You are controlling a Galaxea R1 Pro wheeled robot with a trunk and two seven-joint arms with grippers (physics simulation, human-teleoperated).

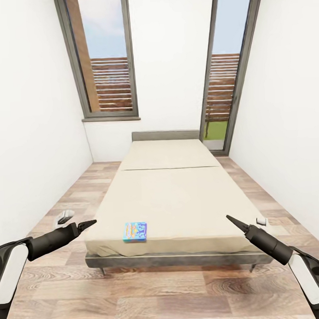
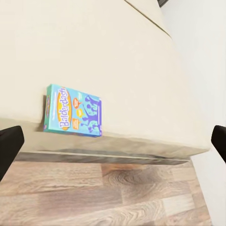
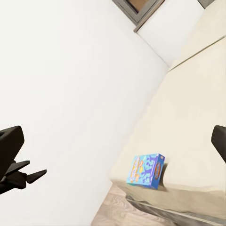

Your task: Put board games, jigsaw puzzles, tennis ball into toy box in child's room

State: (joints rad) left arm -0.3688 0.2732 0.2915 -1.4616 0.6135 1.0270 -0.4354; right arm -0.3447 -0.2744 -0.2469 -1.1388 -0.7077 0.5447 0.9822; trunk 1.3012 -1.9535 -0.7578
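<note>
Room: a narrow white-walled child's room with wood-plank floor [image 1: 150,293] and two tall dark-framed windows [image 1: 103,58] on the far wall.
Bed: a low bed [image 1: 179,195] with beige mattress, grey frame and headboard, running lengthwise away from the robot.
Board game: one small blue board game [image 1: 135,231] lies flat near the foot edge of the bed, toward its left corner.
Left pincer: the left pincer [image 1: 87,224] hovers off the bed's left foot corner, empty; the wrist view shows its fingers wide apart.
Right pincer: the right pincer [image 1: 234,221] hovers over the right foot corner, empty, fingers likewise spread.
</note>
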